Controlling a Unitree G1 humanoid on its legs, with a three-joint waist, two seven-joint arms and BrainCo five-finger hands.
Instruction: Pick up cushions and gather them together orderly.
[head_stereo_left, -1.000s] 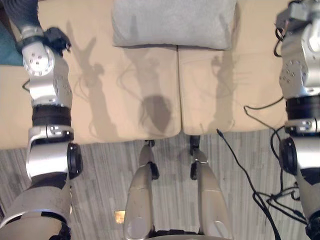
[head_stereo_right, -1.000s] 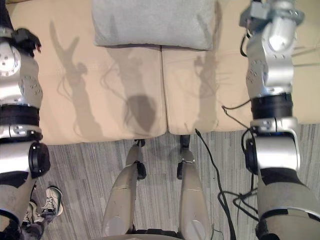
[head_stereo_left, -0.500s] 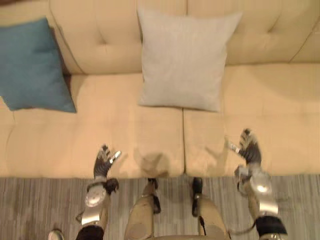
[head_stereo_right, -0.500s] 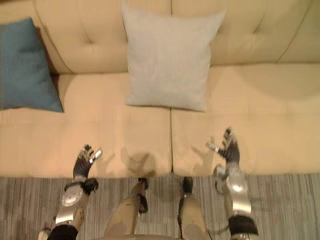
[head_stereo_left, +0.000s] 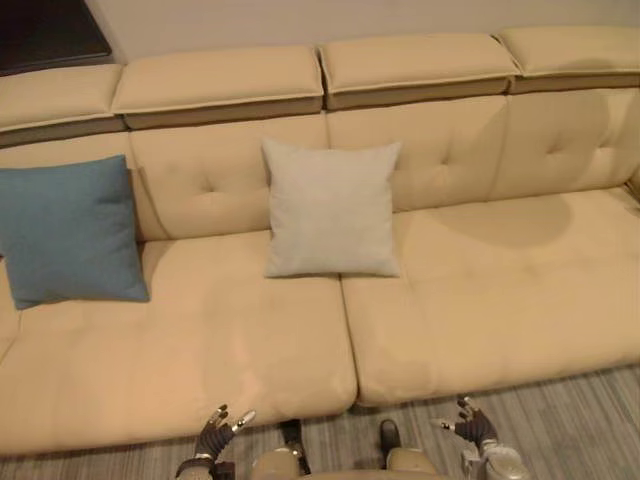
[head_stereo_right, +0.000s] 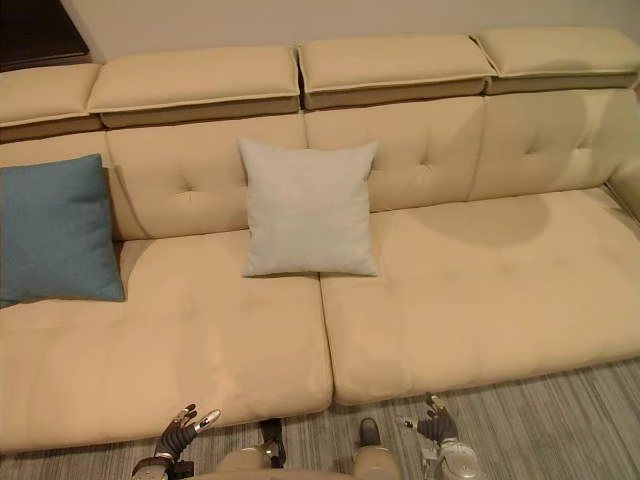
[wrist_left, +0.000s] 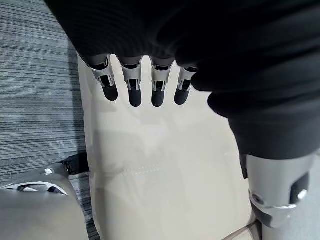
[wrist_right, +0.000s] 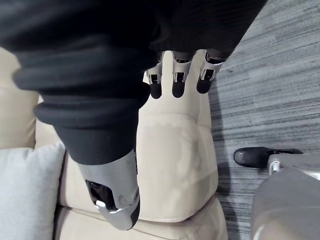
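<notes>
Both hands are empty. Left hand and right hand sit low at the sofa's front edge, fingers straight and spread, nothing in them. Both cushions are on the sofa seat, leaning on its backrest: grey cushion at the sofa's middle, across the seat seam, and teal cushion at the sofa's left end, well apart from the grey. My read is that this is the approach before the first pick. Both hands are well short of either cushion, so close in on the sofa first. I'd leave the grey as the anchor and fetch the teal with the left hand, since it's on that side. Wrap fingers and thumb over a top edge rather than a corner pinch, because soft fill will flop and slip. Lift it clear of the seat before moving it sideways so it doesn't drag. Set it upright on the backrest touching the grey, with the same lean. Count: 2 cushions (1 teal, 1 grey), 2 hands, 1 sofa.
</notes>
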